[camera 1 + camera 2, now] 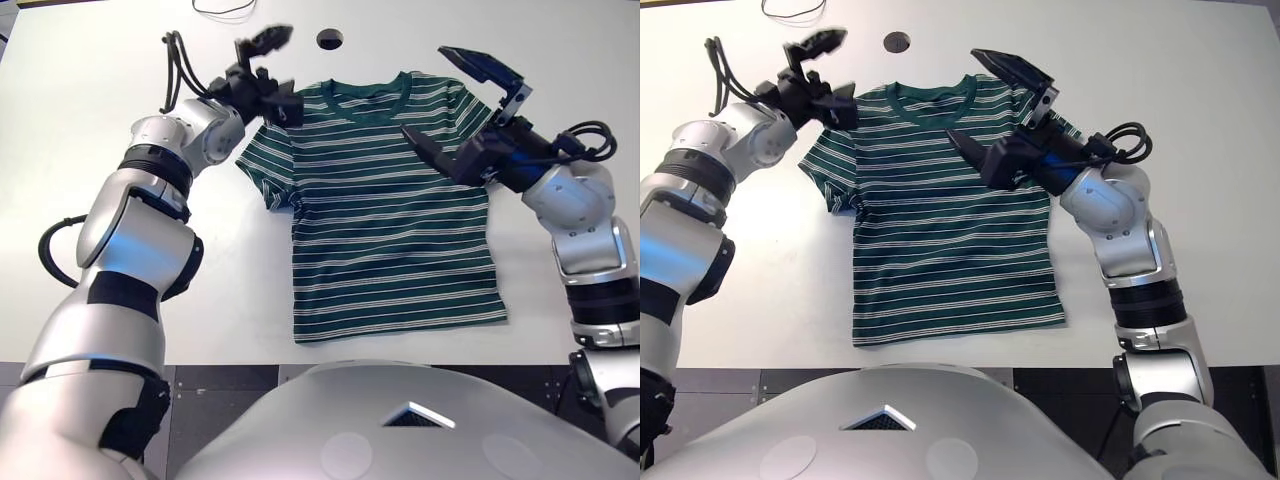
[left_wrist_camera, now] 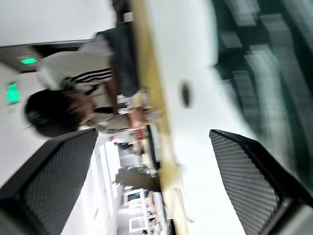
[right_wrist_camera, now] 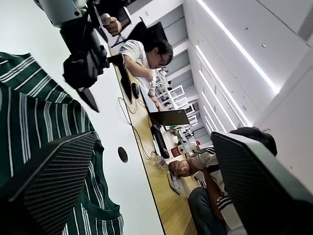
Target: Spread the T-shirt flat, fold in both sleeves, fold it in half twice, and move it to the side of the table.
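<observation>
Beneath left fingers [image 1: 268, 40], right fingers [image 1: 478, 62] | T-shirt [image 1: 390, 230] shoulders | flat on table [image 1: 570, 40]

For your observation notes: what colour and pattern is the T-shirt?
The T-shirt is dark green with thin white stripes, clearest in the left eye view.

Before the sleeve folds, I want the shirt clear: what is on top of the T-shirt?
Nothing lies on the T-shirt. The open right gripper hangs over its right shoulder, covering part of that sleeve; the open left gripper is at the left shoulder. Neither touches it.
</observation>
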Controlling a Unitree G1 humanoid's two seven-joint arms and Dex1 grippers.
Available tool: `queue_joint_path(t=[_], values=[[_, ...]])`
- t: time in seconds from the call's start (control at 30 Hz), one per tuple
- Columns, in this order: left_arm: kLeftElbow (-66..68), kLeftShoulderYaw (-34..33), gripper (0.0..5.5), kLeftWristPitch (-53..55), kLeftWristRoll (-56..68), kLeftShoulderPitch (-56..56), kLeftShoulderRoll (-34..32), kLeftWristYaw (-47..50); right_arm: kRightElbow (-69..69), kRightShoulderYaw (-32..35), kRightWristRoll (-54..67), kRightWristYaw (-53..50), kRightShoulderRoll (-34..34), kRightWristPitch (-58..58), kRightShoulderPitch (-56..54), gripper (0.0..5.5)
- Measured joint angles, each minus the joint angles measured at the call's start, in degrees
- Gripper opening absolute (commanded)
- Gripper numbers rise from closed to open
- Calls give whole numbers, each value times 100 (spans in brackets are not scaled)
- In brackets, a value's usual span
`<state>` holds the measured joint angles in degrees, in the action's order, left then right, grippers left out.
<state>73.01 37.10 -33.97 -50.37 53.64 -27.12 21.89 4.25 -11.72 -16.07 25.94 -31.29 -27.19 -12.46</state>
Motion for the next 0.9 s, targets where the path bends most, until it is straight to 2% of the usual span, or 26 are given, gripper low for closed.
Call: queue_joint_path(t=[0.07,0.13,0.3,0.43,0.53,0.7,0.9], values=[[-428,-368,425,-59,213,-40,-336,757,36,67,18,-199,170,72,66,434],[-1494,-917,425,-386,667,-619,-1067,962,131,261,19,-435,248,147,192,434],[-4237,-1788,425,-156,1316,-3716,-2301,238,-236,647,-307,-1084,204,188,199,434],[-6129,-2228,425,562,1303,-5755,-3217,-1096,-1006,1120,-800,-1787,-125,330,-205,434],[-6443,-2229,425,651,1245,-5845,-3228,-1684,-1032,1149,-870,-1909,-195,292,-321,434],[-6102,-1999,425,559,952,-5625,-3210,-2376,-1016,1172,-910,-1919,-339,269,-110,434],[-5508,-1491,425,207,445,-4472,-2739,-2685,-843,1167,-910,-1901,-400,261,170,434]])
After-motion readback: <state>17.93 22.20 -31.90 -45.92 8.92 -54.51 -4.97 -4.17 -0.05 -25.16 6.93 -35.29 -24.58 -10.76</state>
